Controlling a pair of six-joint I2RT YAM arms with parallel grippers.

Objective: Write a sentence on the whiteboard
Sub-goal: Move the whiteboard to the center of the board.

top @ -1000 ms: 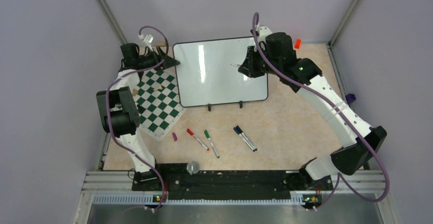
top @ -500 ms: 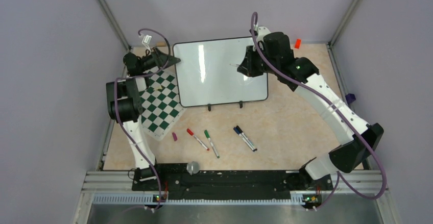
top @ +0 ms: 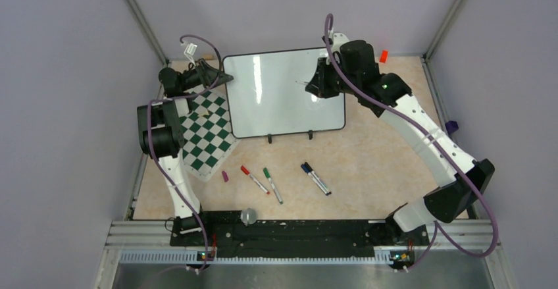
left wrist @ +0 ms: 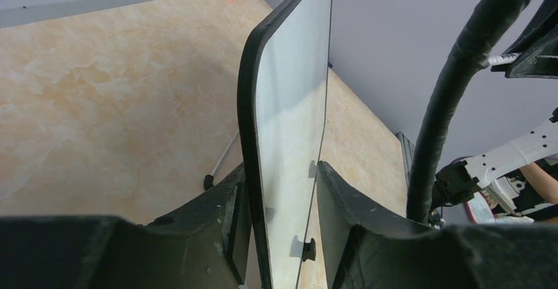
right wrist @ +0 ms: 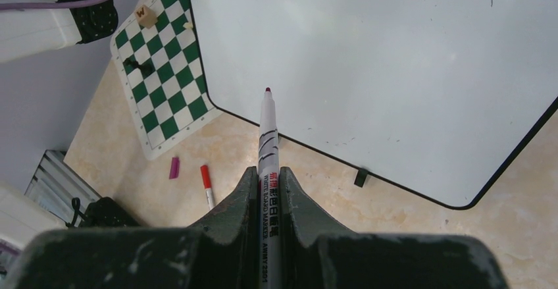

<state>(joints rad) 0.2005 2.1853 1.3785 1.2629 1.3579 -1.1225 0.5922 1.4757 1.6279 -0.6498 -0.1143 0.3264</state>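
Note:
The whiteboard (top: pixel 283 95) stands on the table, propped on two small black feet, its white face blank. No sentence shows on it. My left gripper (top: pixel 220 78) is at its upper left corner. In the left wrist view the board's black-framed edge (left wrist: pixel 247 105) runs between the fingers, and the gripper (left wrist: pixel 279 168) is closing on it. My right gripper (top: pixel 314 86) hovers over the board's right half. In the right wrist view this gripper (right wrist: pixel 268 170) is shut on a white marker (right wrist: pixel 267 131). The marker's uncapped purple tip points at the board (right wrist: pixel 395 58).
A green-and-white chess mat (top: pixel 207 128) lies left of the board, with a wooden cube (right wrist: pixel 146 16) and a dark piece (right wrist: pixel 138 65) on it. A purple cap (top: pixel 225 176), red marker (top: pixel 253 178), green marker (top: pixel 272 185) and blue marker (top: pixel 316 178) lie in front. An orange block (top: pixel 383 56) sits at the back right.
The left arm swung its elbow back and the left gripper closed partway onto the board's left edge. The right arm with the marker barely moved.

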